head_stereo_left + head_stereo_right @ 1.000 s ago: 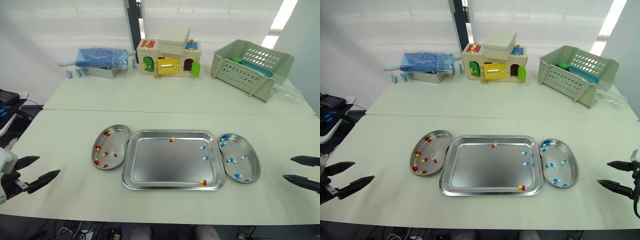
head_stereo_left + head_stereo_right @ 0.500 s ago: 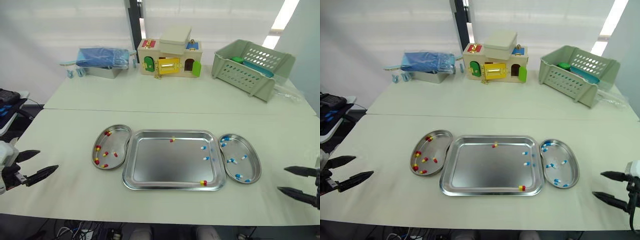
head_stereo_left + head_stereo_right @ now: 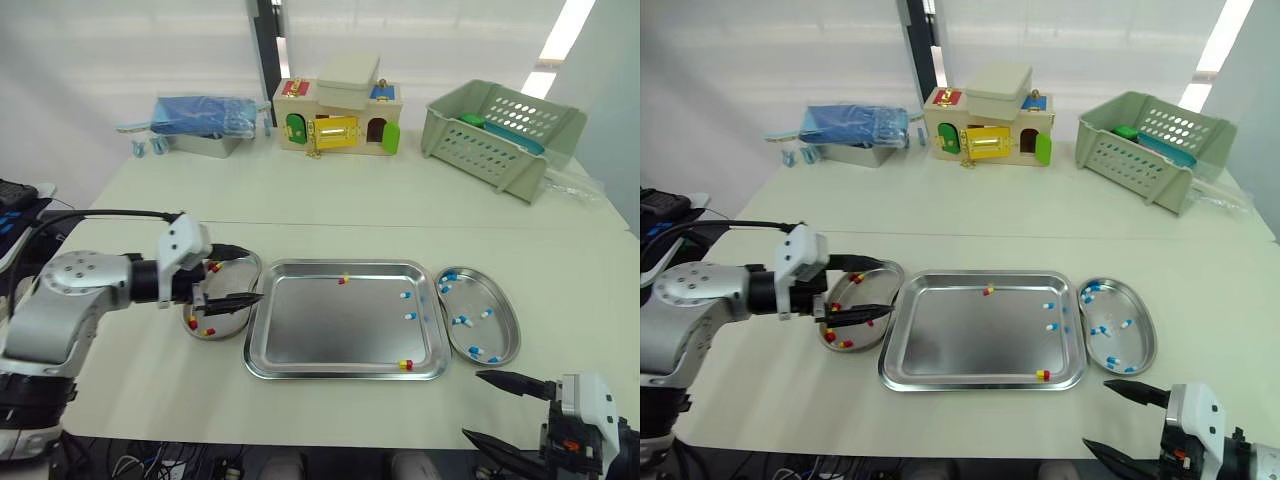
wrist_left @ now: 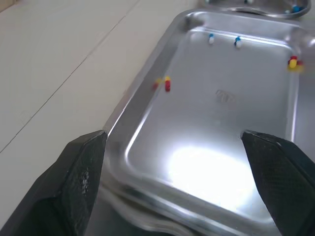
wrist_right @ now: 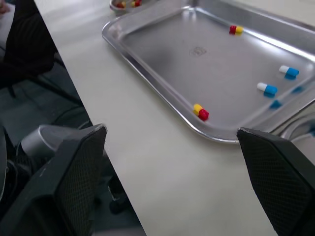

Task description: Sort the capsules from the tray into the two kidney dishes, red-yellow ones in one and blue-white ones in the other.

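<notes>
A shiny rectangular steel tray [image 3: 320,335] lies flat. Just beside its left side there is a small steel kidney dish [image 3: 227,328] with several red-yellow capsules [image 3: 207,331] inside. Just beside its right side lies a second steel kidney dish [image 3: 497,335] that holds several blue-white capsules [image 3: 460,320]. In the tray itself lie four capsules: one red-yellow capsule at the far rim [image 3: 343,280], one red-yellow capsule at the near rim [image 3: 405,365] toward the right corner, and two blue-white capsules by the right rim [image 3: 411,316].

Robot test lab, staged bench setup. Pale surface [image 3: 330,205], white curtain backdrop [image 3: 120,50]. Clinical props up front: steel tray [image 3: 330,330], kidney dishes [image 3: 500,335], capsules [image 3: 405,365]. Unrelated task props along back: wooden latch-board toy house [image 3: 340,115], green plastic basket [image 3: 495,130], metal tin [image 3: 205,143] with blue packs. Loose cables [image 3: 135,465] below front edge.
</notes>
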